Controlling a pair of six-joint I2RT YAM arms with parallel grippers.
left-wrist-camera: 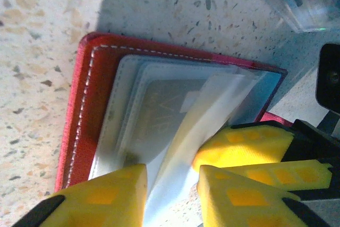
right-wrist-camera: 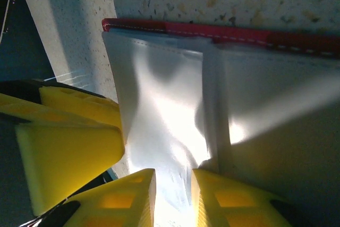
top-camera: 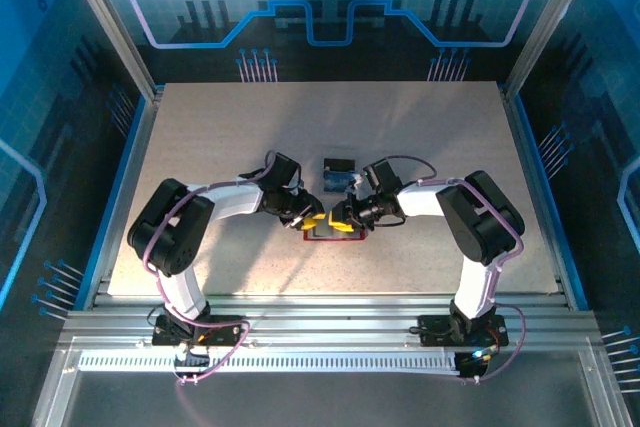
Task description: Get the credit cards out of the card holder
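The card holder (left-wrist-camera: 85, 104) is edged red with white stitching, pockets pale grey; fingertips (left-wrist-camera: 249, 147) are coloured yellow; the table (top-camera: 200, 137) is speckled beige

The card holder (top-camera: 331, 228) lies at the tabletop's (top-camera: 200, 127) lower centre, between both tools; a clear plastic box lies just above.

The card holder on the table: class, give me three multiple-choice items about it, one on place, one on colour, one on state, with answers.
1. Where does the card holder lie?
A. between the two grippers
B. at the far left table corner
C. on an arm base

2. What colour is its border?
A. green
B. red
C. black

3. How does it lie?
A. folded shut
B. standing on edge
C. open, pockets showing

Answers:
1 A, the left gripper and right gripper meet over it.
2 B, a stitched red edge frames it.
3 C, a clear pocket faces up.
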